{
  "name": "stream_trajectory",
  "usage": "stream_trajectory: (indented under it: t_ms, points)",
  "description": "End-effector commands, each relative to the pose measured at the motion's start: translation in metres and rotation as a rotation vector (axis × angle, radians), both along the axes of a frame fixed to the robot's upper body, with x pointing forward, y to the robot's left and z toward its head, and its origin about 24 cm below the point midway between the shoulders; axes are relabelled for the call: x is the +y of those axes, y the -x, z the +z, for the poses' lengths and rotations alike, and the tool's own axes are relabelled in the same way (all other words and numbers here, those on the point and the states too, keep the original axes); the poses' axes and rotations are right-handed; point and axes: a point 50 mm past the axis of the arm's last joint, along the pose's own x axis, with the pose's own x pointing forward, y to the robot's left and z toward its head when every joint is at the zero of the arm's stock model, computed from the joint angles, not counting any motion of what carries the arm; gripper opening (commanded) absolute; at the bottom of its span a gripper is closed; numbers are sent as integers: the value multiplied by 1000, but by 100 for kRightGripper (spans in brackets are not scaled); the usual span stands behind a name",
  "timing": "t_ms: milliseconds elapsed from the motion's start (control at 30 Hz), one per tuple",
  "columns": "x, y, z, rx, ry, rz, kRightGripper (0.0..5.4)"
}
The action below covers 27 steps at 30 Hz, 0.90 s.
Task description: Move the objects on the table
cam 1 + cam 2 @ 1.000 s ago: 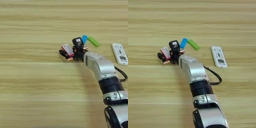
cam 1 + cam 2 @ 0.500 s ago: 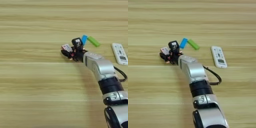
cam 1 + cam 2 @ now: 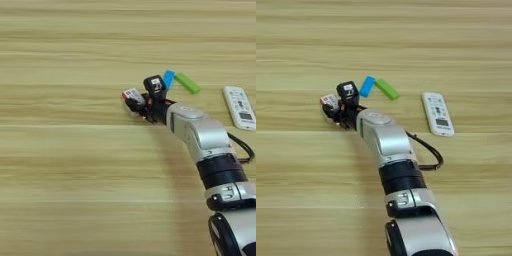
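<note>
My right gripper [image 3: 141, 98] sits mid-table, arm coming in from bottom right, silver forearm [image 3: 387, 141] angled up-left across the table [image 3: 60, 150]. Two black fingers, spread a little. The wrist camera stands up w/ a small label on it; the fingers lie lower, against the red-edged white packet [image 3: 132, 94]. The packet is at my fingertips, touching them, tilted, its far end slightly off the wood by the look of it. Can't tell for sure whether I'm pinching it or only pressing against it, fingers & packet overlap too much.

Count of things on the table: 1 packet, 1 blue block [image 3: 367, 86], 1 green block [image 3: 387, 89], 1 white remote [image 3: 438, 113]. Blue & green blocks lie just behind my wrist camera, touching each other at one end, forming a shallow V. Remote is well apart to the right, lying flat, long axis roughly front-to-back, buttons up. A black cable [image 3: 428, 150] loops out from my forearm near the black ring.
</note>
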Motion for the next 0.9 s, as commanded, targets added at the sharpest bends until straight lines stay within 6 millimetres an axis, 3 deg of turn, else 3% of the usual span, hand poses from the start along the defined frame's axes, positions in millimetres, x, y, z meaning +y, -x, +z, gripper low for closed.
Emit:
stream_trajectory:
  t_ms: [33,667,900]
  points:
    - [-1,-12,33,-150,8,-1,211]
    - [-15,-13,41,-196,10,-64,210]
    - [-30,-14,41,-203,33,-136,210]
